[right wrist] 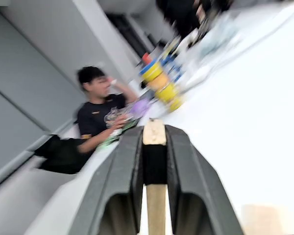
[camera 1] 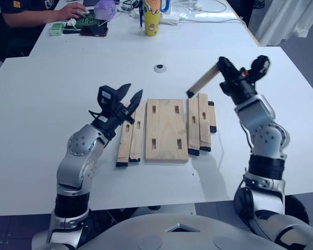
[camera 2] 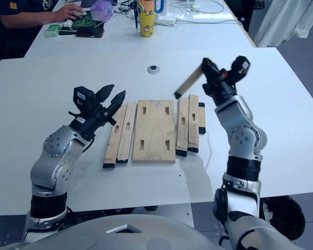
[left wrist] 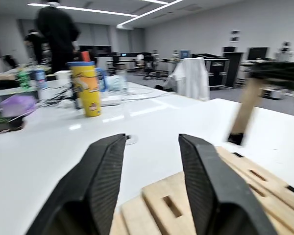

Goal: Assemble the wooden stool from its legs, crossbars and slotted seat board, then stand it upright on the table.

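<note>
The slotted seat board [camera 1: 167, 130] lies flat mid-table. Left of it lie two wooden bars [camera 1: 130, 136] side by side; on its right lie several more bars [camera 1: 200, 122] with black ends. My left gripper [camera 1: 134, 91] hovers partly open well above the far ends of the left bars, and its fingers [left wrist: 105, 171] point level out over the table. My right gripper [camera 1: 223, 67] is shut on one wooden crossbar [camera 1: 204, 80], held tilted in the air above the right-hand bars with its black end pointing down. That crossbar [right wrist: 155, 134] sits clamped between the right fingers.
A round grommet [camera 1: 159, 68] is set into the table behind the board. On the far table stand a yellow cup [camera 1: 152, 18] and clutter, where a person sits. Bare white tabletop [camera 1: 41, 104] lies on both sides and in front of the parts.
</note>
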